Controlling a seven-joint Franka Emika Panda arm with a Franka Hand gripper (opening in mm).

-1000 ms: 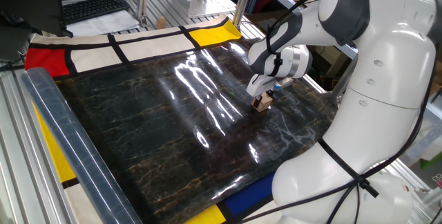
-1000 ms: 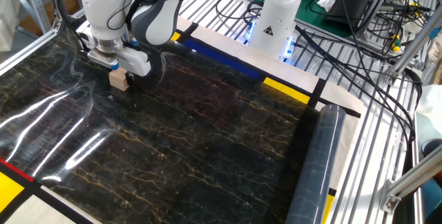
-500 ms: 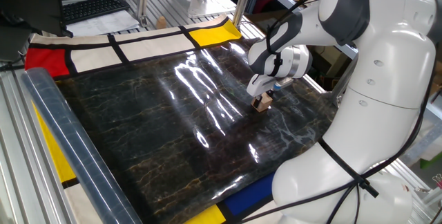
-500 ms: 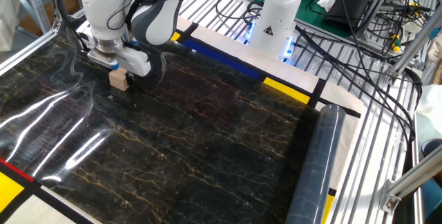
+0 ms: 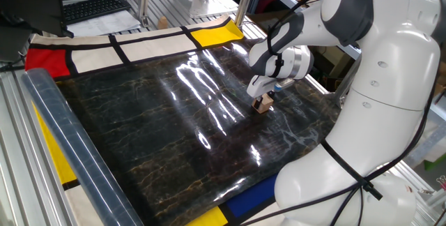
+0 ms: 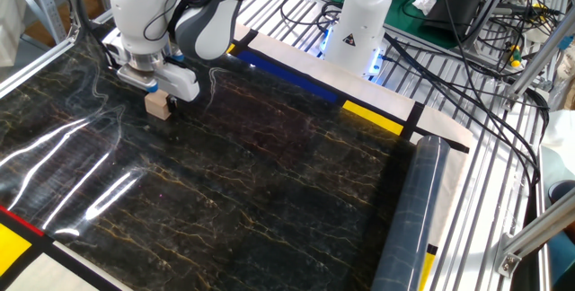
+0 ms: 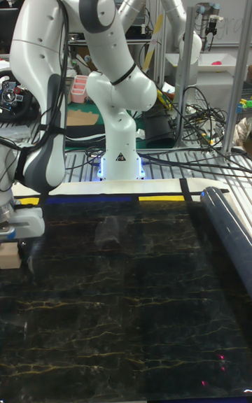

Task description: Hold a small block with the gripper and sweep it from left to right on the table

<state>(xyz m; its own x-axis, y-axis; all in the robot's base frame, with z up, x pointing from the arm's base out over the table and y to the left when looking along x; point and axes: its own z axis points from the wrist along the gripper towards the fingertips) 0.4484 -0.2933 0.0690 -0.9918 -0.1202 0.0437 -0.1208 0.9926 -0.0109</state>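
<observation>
The small block (image 5: 263, 104) is a light tan wooden cube resting on the glossy black marble table (image 5: 160, 135). My gripper (image 5: 265, 99) points down and is shut on the block, its dark fingers on either side. In the other fixed view the small block (image 6: 158, 105) sits at the far left of the table (image 6: 269, 174), under the gripper (image 6: 158, 96). The tall fixed view shows the small block (image 7: 8, 256) at the left edge of the table (image 7: 126, 291), below the gripper (image 7: 11, 241).
A rolled-up marble sheet (image 6: 409, 210) lies along the table's right side, also in view as a roll (image 5: 63, 142). A second white robot arm (image 7: 119, 95) stands behind the table's far edge. Cables (image 6: 485, 48) lie on the slatted frame beyond.
The gripper and the block in it have shifted very slightly to the right in the other fixed view. Nothing else has moved.
</observation>
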